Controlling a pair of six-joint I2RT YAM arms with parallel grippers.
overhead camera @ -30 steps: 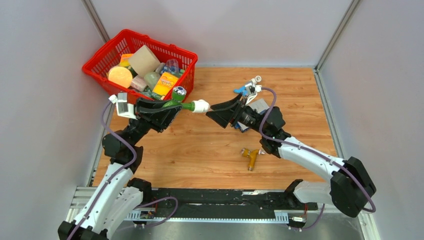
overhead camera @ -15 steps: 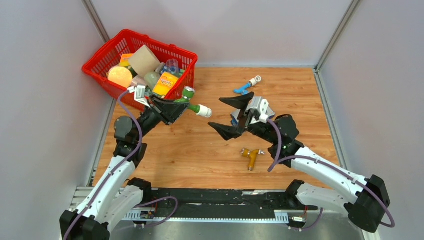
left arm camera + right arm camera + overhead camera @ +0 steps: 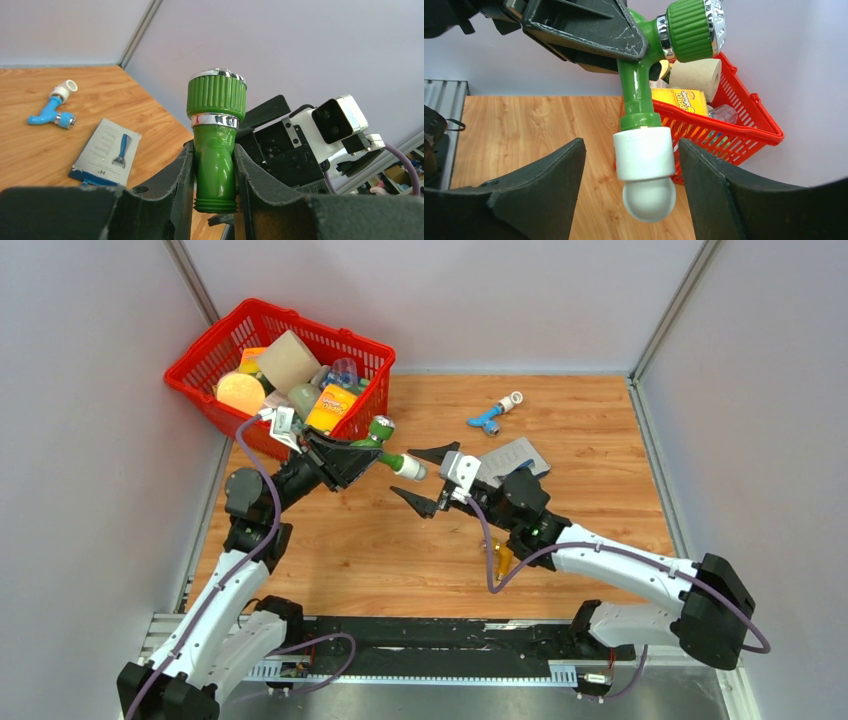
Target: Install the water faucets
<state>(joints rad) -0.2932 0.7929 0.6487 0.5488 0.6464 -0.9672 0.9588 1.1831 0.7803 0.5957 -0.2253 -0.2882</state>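
- The left gripper (image 3: 362,456) is clamped tight on the green faucet (image 3: 384,453). It holds the faucet up off the wooden table (image 3: 600,490), just in front of the red basket (image 3: 378,378).
- In the left wrist view the two fingers (image 3: 176,175) press the faucet's body from either side. Its ribbed knob and chrome ring stand clear above them.
- A white pipe fitting (image 3: 410,469) sits on the faucet's threaded end, pointing toward the right arm.
- The right gripper (image 3: 404,472) is spread wide and has hold of nothing. One finger reaches past each side of that fitting.
- Seen from the right wrist, the fitting (image 3: 644,165) hangs between the two fingers with a gap on both sides, touching neither.
- The blue faucet (image 3: 488,418) lies on its side toward the far edge of the table, well apart from both arms.
- A grey razor packet (image 3: 518,454) lies flat just beyond the right wrist, between that arm and the blue faucet.
- The orange-yellow faucet (image 3: 503,558) lies nearer the arm bases. It is partly hidden under the right forearm and its purple cable.
- The basket is crammed with odds and ends, among them a yellow box (image 3: 676,97) and a cardboard roll (image 3: 694,75).
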